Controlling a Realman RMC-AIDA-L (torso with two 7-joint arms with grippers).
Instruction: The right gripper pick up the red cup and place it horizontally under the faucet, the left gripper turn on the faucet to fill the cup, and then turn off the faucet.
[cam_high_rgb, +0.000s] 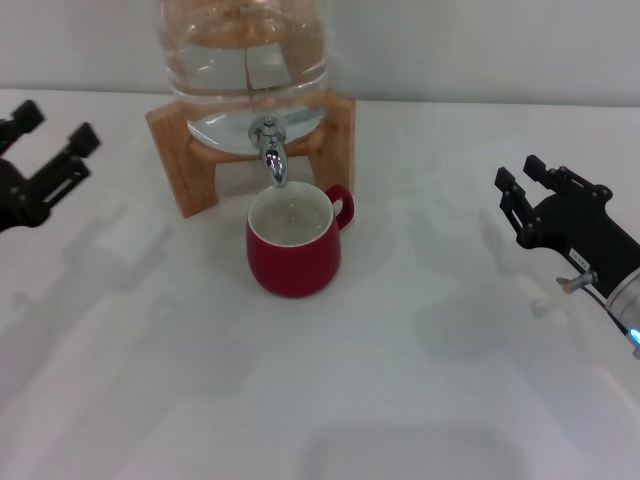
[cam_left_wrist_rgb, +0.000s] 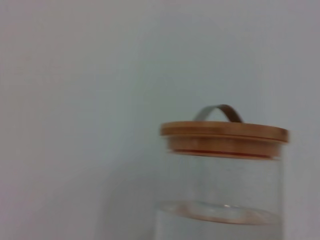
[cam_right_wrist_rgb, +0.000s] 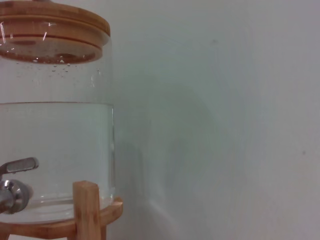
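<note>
In the head view, the red cup (cam_high_rgb: 293, 247) stands upright on the white bench (cam_high_rgb: 420, 380), directly below the spout of the chrome faucet (cam_high_rgb: 271, 150), its loop handle pointing toward the robot's right and back. Its off-white inside shows; whether it holds water cannot be told. The faucet juts from the clear glass dispenser (cam_high_rgb: 245, 50), which sits on a wooden stand (cam_high_rgb: 185, 150). The left claw (cam_high_rgb: 45, 160) hangs at the far left edge, well apart from the cup, its prongs spread and holding nothing. The right claw (cam_high_rgb: 525, 195) hovers at the right, also well clear, prongs parted and empty.

The left wrist view shows only the dispenser's wooden lid (cam_left_wrist_rgb: 224, 137) with a metal handle loop, the glass body below it, and a plain wall.

The right wrist view shows the lid (cam_right_wrist_rgb: 50, 30), the water-filled glass, the faucet's lever (cam_right_wrist_rgb: 17, 165) and a stand post (cam_right_wrist_rgb: 86, 210).
</note>
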